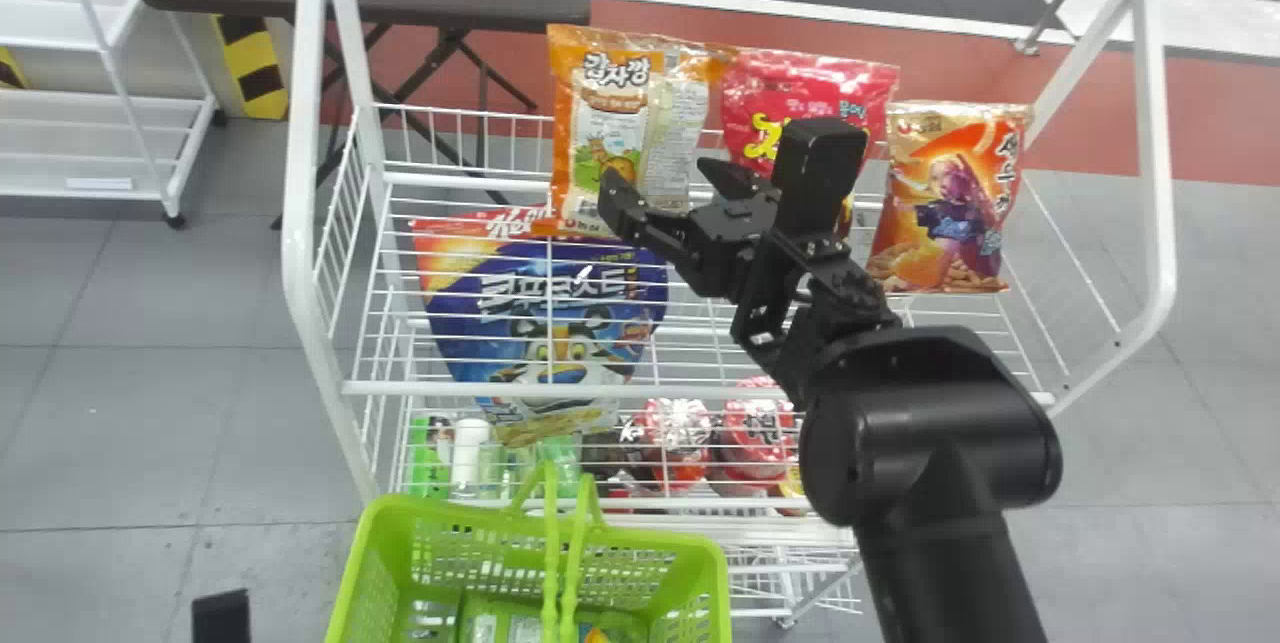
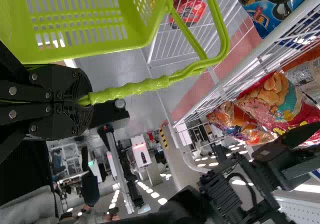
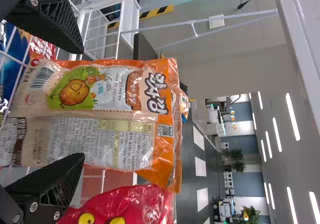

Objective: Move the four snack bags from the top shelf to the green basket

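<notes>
The right hand (image 1: pixel 658 175) is open at the top shelf (image 1: pixel 720 391), its two fingers parted in front of the orange bag (image 1: pixel 610 103). It grasps nothing; whether either finger touches the bag I cannot tell. In the right wrist view the bag's printed face spans the gap between them.

The orange bag stands upright along the far side of the top shelf, left of the others. The red bag (image 1: pixel 810 88) is just right of it, partly hidden by the right arm, and the brown bag (image 1: pixel 945 193) is at the right end, also upright. The blue bag (image 1: pixel 580 303) is nearer and to the left, beneath the top shelf's wires.

The left hand (image 2: pixel 85 102) is clenched on the handles (image 1: pixel 551 543) of the green basket (image 1: pixel 460 511). The basket is at the near left, in front of the shelves, with some green and orange items visible in its bottom. Red cups (image 1: pixel 755 438) sit on a lower shelf, and a white rack (image 1: pixel 60 108) stands off to the far left.
</notes>
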Action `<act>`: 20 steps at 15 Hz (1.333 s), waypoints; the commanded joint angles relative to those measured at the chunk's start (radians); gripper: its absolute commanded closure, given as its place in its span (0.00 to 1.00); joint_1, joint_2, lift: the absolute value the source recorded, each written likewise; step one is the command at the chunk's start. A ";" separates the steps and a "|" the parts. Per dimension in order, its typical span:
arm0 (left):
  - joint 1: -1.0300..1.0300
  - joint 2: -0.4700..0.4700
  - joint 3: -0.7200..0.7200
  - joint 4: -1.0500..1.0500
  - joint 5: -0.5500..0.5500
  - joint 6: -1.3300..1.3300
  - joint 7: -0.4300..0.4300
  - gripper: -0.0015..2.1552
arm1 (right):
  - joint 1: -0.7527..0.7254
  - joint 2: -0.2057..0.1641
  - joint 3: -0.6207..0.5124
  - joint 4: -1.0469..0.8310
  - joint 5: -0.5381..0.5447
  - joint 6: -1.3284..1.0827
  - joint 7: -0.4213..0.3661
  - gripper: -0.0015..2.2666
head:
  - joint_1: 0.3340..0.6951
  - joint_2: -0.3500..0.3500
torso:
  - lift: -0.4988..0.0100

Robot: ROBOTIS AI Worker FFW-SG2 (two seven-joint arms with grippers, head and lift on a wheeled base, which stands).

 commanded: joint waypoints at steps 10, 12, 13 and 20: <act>-0.012 0.020 -0.002 0.020 0.023 -0.003 -0.002 0.80 | -0.164 0.001 0.002 0.133 -0.025 0.263 0.106 0.97 | 1.00 0.37 | 0.98; -0.012 0.020 -0.002 0.020 0.023 -0.003 -0.002 0.80 | -0.160 0.001 -0.016 0.127 -0.043 0.266 0.106 0.97 | 1.00 0.36 | 0.98; -0.012 0.020 -0.002 0.021 0.023 -0.003 -0.002 0.80 | -0.147 0.001 -0.016 0.108 -0.043 0.266 0.106 0.97 | 1.00 0.36 | 0.98; -0.012 0.012 -0.011 0.016 0.016 -0.006 -0.002 0.80 | 0.051 -0.028 -0.035 -0.234 -0.190 0.414 0.109 0.97 | 1.00 0.36 | 0.98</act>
